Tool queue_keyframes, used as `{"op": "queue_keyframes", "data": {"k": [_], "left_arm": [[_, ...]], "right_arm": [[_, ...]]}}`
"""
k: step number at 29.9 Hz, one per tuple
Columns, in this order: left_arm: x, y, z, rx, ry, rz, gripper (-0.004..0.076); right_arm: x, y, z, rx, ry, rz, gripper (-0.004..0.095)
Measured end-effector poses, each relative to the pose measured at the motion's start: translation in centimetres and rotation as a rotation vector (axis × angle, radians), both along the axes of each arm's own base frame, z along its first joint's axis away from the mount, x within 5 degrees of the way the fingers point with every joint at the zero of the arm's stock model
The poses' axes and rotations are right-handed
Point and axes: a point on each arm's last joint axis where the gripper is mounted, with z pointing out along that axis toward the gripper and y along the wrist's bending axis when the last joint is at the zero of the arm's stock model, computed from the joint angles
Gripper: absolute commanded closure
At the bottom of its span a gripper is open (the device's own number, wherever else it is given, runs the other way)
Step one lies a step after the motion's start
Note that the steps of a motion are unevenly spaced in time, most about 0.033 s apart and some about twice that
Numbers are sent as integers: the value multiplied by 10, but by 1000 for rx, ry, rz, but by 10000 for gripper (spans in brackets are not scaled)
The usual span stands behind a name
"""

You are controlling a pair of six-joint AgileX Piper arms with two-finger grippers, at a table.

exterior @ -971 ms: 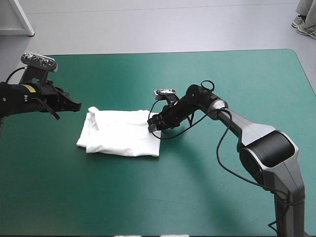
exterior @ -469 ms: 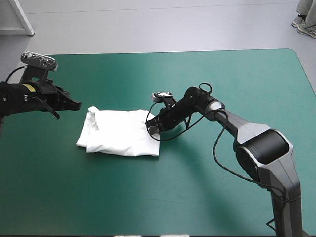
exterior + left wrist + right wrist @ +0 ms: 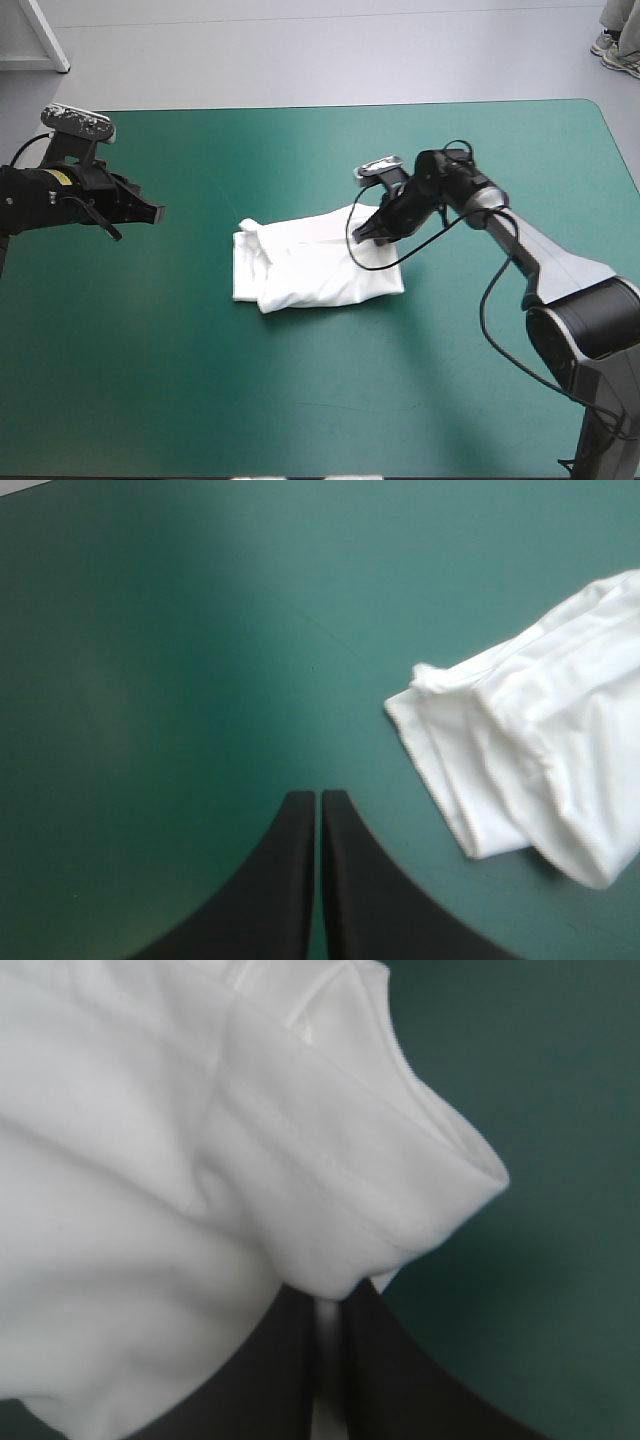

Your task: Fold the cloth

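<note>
Right pincer grips one T-shirt.

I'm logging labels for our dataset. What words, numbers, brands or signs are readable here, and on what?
No text can be read.
Yellow sticker on the left arm: too small to read.
T-shirt: no print or readable label shows.
Teal-green cover: plain.

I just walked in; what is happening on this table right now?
The right gripper is shut on one edge of the white T-shirt, a folded bundle near the middle of the teal-green table, that edge lifted slightly. The left gripper, shut and empty, hovers over the table's left side, apart from the shirt.
</note>
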Motion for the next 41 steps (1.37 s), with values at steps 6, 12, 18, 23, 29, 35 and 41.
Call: {"op": "queue_keyframes", "data": {"k": [6, 12, 18, 23, 29, 35, 41], "left_arm": [[0, -1, 0, -13, 4, -5, 705], [0, -1, 0, -17, 5, -7, 705], [-1, -3, 0, -33, 4, -20, 705], [-1, -4, 0, -31, 7, -27, 705], [-1, -4, 0, -29, 10, -29, 705], [-1, -4, 0, -30, 2, -28, 705], [-11, -3, 11, -33, -67, -22, 705]], "right_arm": [[16, -92, 20, -91, -19, -182, 907], [21, -184, 21, -163, 6, -387, 907], [15, -247, 21, -196, 15, -534, 906], [11, -265, 18, -229, 26, -584, 908], [4, -270, -4, -260, 64, -597, 697], [2, -272, -1, -270, 60, -620, 63], [-12, -255, 75, -82, -110, -629, 217]]}}
